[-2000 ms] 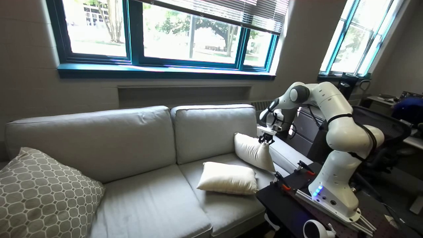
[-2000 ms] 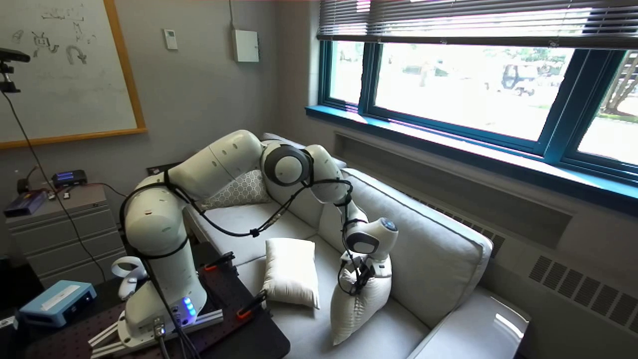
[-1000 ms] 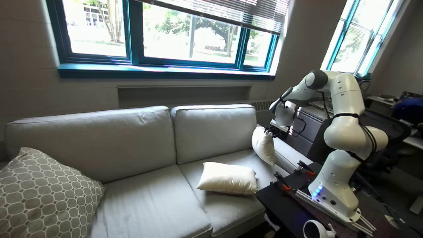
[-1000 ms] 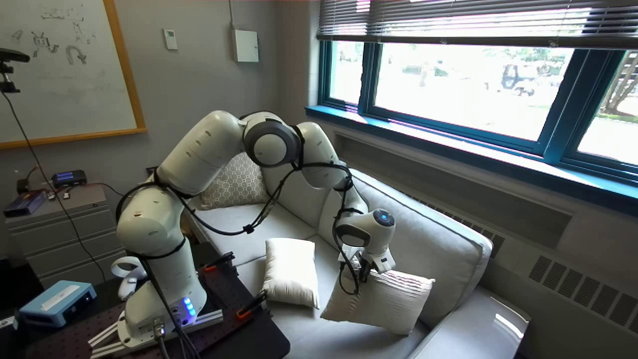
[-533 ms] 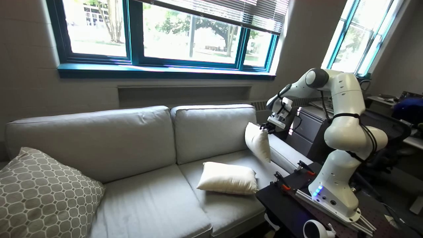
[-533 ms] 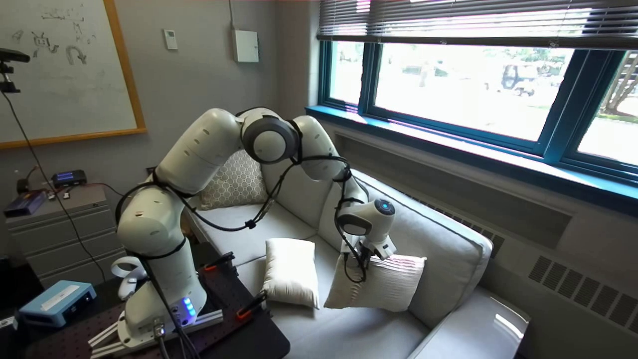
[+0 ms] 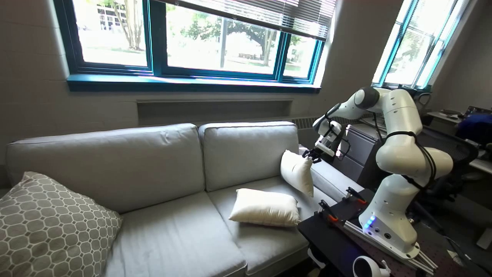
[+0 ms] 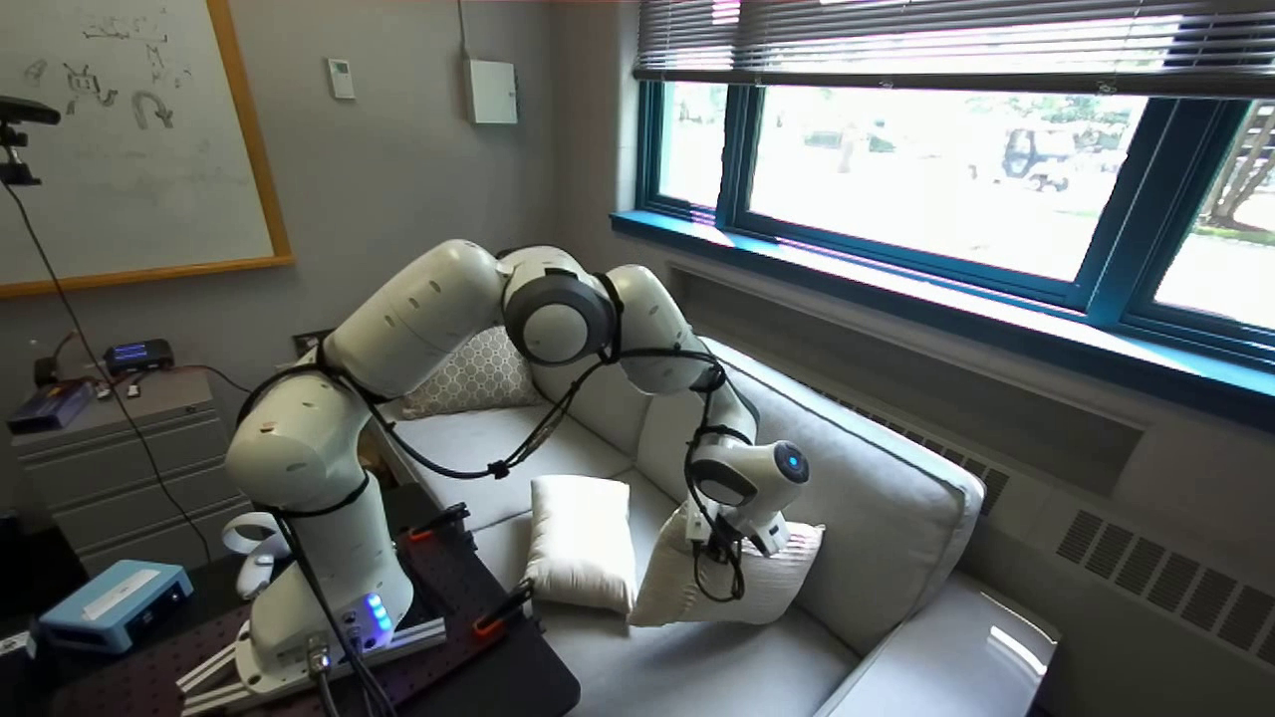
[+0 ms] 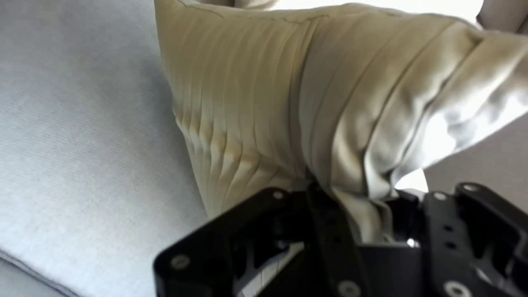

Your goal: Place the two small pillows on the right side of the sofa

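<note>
My gripper (image 7: 312,155) is shut on one small cream pillow (image 7: 296,169) in both exterior views, gripper (image 8: 725,546) and pillow (image 8: 777,583). In the wrist view, pleated fabric of this pillow (image 9: 247,82) is pinched between the black fingers (image 9: 361,198). The pillow hangs tilted over the sofa seat, close to the back cushion and arm; I cannot tell whether its bottom touches the seat. The other small pillow (image 7: 265,207) lies flat on the same seat of the grey sofa (image 7: 165,227); in an exterior view this pillow (image 8: 580,543) appears just beside the held one.
A larger patterned cushion (image 7: 57,223) leans at the far end of the sofa. The black table (image 7: 326,238) with the robot base and orange-tipped clamps (image 7: 328,211) stands close to the sofa front. The sofa arm (image 8: 946,647) bounds the near end.
The held pillow has turned, so its broad side shows more in an exterior view. It rose above the seat, then came lower and shifted toward the lying pillow. The lying pillow has not moved.
</note>
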Robot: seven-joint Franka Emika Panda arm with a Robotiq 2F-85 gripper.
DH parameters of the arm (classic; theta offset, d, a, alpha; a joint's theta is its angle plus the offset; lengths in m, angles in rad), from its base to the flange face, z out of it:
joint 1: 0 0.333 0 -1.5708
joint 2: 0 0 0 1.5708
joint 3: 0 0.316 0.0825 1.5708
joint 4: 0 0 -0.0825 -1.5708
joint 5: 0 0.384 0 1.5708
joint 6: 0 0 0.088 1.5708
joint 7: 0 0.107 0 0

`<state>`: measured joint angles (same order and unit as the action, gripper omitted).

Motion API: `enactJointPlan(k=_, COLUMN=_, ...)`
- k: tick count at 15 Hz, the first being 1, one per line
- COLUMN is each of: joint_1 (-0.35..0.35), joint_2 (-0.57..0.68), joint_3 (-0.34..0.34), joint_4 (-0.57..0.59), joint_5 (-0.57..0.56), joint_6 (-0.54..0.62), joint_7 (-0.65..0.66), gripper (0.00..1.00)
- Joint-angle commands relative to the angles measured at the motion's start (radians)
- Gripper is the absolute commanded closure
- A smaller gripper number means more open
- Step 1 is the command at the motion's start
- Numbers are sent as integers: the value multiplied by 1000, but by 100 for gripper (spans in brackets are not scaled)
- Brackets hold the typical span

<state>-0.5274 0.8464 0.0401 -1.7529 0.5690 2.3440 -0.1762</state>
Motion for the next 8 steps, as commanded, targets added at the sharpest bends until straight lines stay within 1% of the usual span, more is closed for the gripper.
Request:
enactJointPlan(k=1, joint_1=-44, joint_2=84, joint_3=-25, joint_4=83, joint_5=9, joint_6=-72, joint_7=-48, gripper=98)
enactJointPlan(k=4, joint_1=-62, joint_2=134, joint_3=-67, joint_4=108, joint_5=-10, joint_6=-77, joint_7=-24, gripper=98)
enactJointPlan(k=8, joint_1=-58, joint_2=142, joint_3=-132, joint_4=89, joint_5=-18, joint_6=-20, joint_7=45, gripper=98)
